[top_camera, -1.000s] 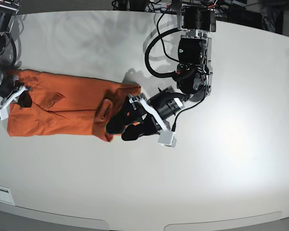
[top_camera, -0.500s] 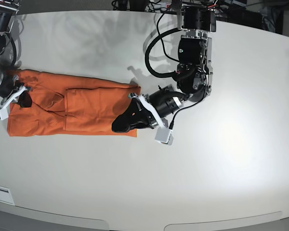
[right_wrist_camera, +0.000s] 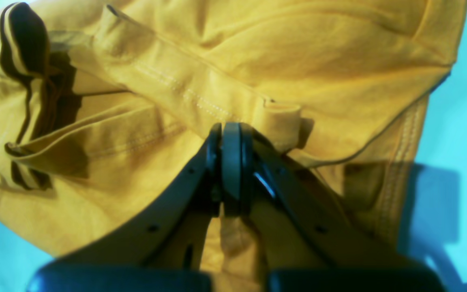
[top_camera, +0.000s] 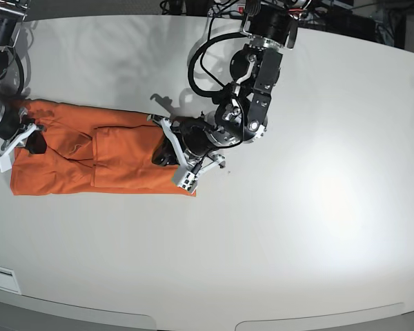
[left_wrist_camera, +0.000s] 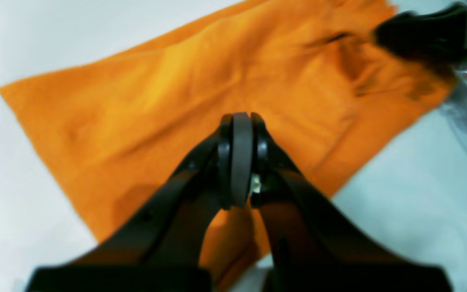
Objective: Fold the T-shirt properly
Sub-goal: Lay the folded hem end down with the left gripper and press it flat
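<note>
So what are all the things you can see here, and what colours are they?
T-shirt: one, orange, folded into a long strip at the table's left.
Table: one, white, under everything.
Cables: a few, black, looping along the left arm.
Left gripper: one, black, jaws shut, over the shirt's right end.
Right gripper: one, black, jaws shut, at the shirt's left end; whether it pinches cloth cannot be told.
</note>
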Robot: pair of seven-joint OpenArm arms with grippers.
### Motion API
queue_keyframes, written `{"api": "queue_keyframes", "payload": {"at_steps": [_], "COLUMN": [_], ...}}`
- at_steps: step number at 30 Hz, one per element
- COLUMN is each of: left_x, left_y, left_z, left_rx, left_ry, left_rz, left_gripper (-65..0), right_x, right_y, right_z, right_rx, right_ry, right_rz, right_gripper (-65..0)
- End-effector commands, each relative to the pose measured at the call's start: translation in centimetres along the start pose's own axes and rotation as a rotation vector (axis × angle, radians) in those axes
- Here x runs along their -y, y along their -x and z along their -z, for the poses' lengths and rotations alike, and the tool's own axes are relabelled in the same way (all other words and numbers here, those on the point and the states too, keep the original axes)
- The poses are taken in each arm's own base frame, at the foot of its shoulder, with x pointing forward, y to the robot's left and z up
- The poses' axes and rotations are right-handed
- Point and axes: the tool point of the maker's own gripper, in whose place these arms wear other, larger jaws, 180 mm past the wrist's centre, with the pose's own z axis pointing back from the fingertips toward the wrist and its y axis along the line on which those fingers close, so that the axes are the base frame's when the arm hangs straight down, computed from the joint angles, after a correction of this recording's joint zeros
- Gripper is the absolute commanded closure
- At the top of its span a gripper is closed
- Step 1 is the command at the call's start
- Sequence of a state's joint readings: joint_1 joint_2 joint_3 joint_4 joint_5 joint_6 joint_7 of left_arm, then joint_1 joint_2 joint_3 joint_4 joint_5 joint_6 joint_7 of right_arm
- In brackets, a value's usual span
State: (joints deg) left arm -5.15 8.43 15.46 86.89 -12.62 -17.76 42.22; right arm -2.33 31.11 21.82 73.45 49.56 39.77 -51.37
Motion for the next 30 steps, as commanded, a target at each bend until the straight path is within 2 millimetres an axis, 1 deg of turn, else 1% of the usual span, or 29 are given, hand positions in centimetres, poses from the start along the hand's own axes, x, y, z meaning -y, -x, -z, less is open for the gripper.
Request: {"api": "queue_keyframes", "payload": {"at_steps": [1, 3, 4, 7, 9, 10, 12, 14, 16, 17, 23, 25, 30], "left_x": [-0.2, -1.2, -1.6, -3.1, -4.1, -4.6, -5.3, -5.9, -6.4, -6.6, -6.7, -6.9, -7.4], "left_y": [-1.4, 0.1, 0.9, 3.1, 3.8, 4.1, 4.5, 4.8, 4.9, 5.0, 5.0, 5.1, 4.9], "left_z": [0.3, 0.7, 0.8, 0.7, 0.3, 0.0, -0.4, -0.7, -1.0, -1.1, -1.2, -1.3, -1.7], "left_rx": [0.042, 0.008, -0.010, -0.070, -0.092, -0.101, -0.113, -0.123, -0.129, -0.135, -0.147, -0.154, -0.152], "left_ry": [-0.014, -0.041, -0.048, -0.072, -0.090, -0.098, -0.111, -0.121, -0.130, -0.132, -0.136, -0.140, -0.150], "left_rz": [0.003, -0.011, -0.018, -0.022, -0.013, -0.007, 0.000, 0.006, 0.014, 0.016, 0.021, 0.023, 0.038], "left_gripper": [0.0, 0.0, 0.0, 0.0, 0.0, 0.0, 0.0, 0.0, 0.0, 0.0, 0.0, 0.0, 0.0], "right_x": [0.5, 0.3, 0.3, 0.6, 1.3, 1.7, 2.7, 4.2, 5.4, 5.7, 6.0, 6.5, 7.2], "right_y": [-2.6, -4.7, -5.8, -9.1, -11.0, -11.7, -12.2, -11.8, -10.6, -10.0, -6.0, -4.2, -1.8], "right_z": [-1.1, -1.7, -2.1, -3.3, -4.3, -4.9, -6.0, -6.7, -6.9, -6.8, -5.9, -5.6, -5.1], "right_rx": [0.059, 0.116, 0.138, 0.175, 0.188, 0.188, 0.172, 0.143, 0.101, 0.083, 0.011, -0.015, -0.021], "right_ry": [0.003, -0.024, -0.035, -0.041, -0.014, -0.001, 0.035, 0.096, 0.142, 0.145, 0.069, 0.059, 0.011], "right_rz": [-0.027, -0.020, -0.022, -0.052, -0.087, -0.101, -0.124, -0.115, -0.093, -0.077, 0.043, 0.092, 0.226], "right_gripper": [-2.3, -6.1, -9.2, -22.5, -30.5, -32.9, -34.4, -34.4, -34.4, -34.4, -34.5, -34.5, -34.5]}}
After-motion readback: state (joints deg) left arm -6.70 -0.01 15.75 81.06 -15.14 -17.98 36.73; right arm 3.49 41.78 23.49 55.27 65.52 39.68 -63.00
